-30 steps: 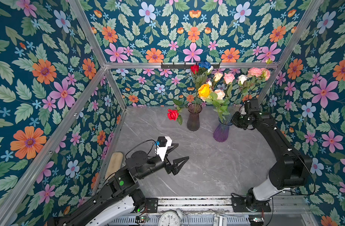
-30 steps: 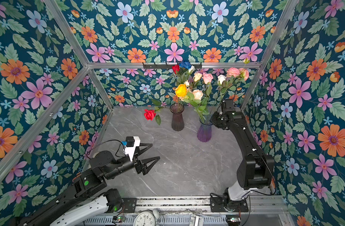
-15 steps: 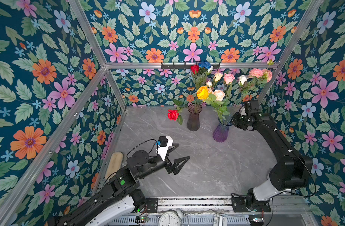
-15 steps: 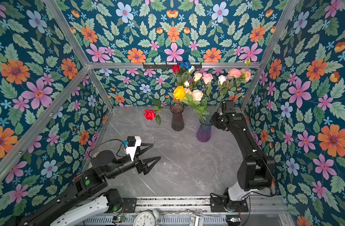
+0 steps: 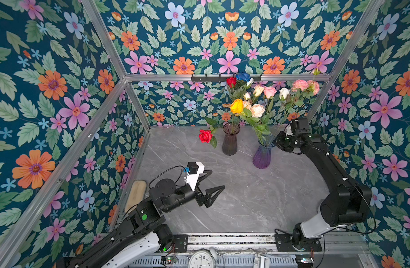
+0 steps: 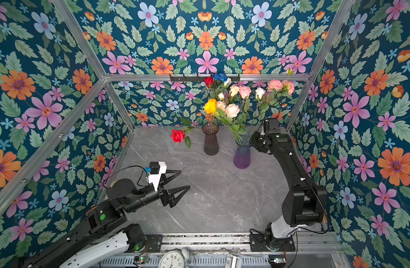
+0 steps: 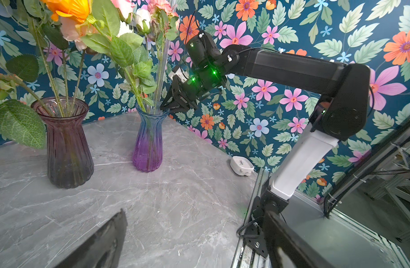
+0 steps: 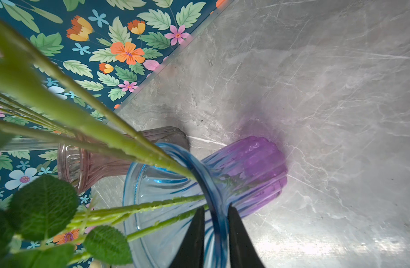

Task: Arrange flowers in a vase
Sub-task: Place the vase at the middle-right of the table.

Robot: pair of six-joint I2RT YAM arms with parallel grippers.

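Observation:
A blue-to-purple glass vase point(image 5: 262, 157) point(image 6: 242, 157) stands at the back right of the grey table and holds several flowers point(image 5: 257, 110): yellow, peach, pink and white roses on green stems point(image 8: 120, 141). To its left, a dark smoky vase point(image 5: 230, 143) point(image 7: 67, 153) holds red and blue roses, and one red rose point(image 5: 205, 135) droops to its left. My right gripper point(image 8: 215, 206) point(image 5: 277, 141) straddles the blue vase's rim, jaws slightly apart, one finger inside and one outside. My left gripper point(image 5: 217, 179) point(image 7: 196, 212) hangs wide open and empty over the middle of the table.
A small white device point(image 7: 241, 166) lies on the table by the right wall. A wooden piece point(image 5: 135, 195) leans at the left edge. A clock point(image 5: 200, 259) sits at the front rail. A black hook rail point(image 5: 208, 77) runs along the back wall.
The bouquet in the blue vase has swung a little to the left. My right jaws have parted slightly at the rim. The left arm has not moved.

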